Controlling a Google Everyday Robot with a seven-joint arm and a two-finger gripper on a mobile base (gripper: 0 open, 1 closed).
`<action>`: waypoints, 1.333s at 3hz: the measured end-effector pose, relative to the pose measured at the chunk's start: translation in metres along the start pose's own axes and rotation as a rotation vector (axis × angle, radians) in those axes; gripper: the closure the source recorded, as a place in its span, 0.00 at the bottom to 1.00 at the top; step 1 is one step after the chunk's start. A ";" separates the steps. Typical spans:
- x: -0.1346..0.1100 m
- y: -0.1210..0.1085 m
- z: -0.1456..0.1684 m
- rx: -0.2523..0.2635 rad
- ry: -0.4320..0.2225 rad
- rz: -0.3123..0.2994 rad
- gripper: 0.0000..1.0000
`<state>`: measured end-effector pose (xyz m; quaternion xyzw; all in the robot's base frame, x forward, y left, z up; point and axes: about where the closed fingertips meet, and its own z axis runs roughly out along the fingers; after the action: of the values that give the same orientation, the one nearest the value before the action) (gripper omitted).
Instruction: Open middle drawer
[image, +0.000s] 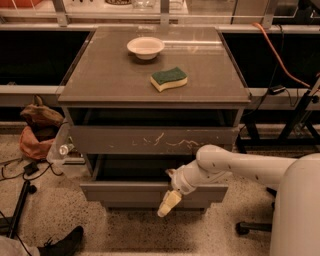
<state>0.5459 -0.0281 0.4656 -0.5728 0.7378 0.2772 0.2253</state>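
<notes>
The middle drawer (125, 194) is the plain grey-brown front low on the cabinet, below the wider scratched drawer front (150, 140). It stands pulled out a little, with a dark gap above its top edge. My gripper (169, 189) is at that top edge, right of centre. One pale finger (168, 203) hangs down over the front face and the other reaches behind the edge, so the jaws straddle the front. My white arm (240, 165) comes in from the right.
A white bowl (145, 47) and a green-yellow sponge (169, 79) lie on the cabinet top (100, 80). A brown and orange bag (39, 127) and cables lie on the floor at left, and a dark shoe (62, 242) at lower left. Black frame legs (295, 120) stand at right.
</notes>
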 end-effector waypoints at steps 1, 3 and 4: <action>0.011 0.030 0.020 -0.098 0.004 0.033 0.00; 0.011 0.038 0.021 -0.116 0.002 0.043 0.00; 0.008 0.039 0.017 -0.116 0.002 0.043 0.00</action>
<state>0.5069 -0.0148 0.4537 -0.5690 0.7329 0.3239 0.1849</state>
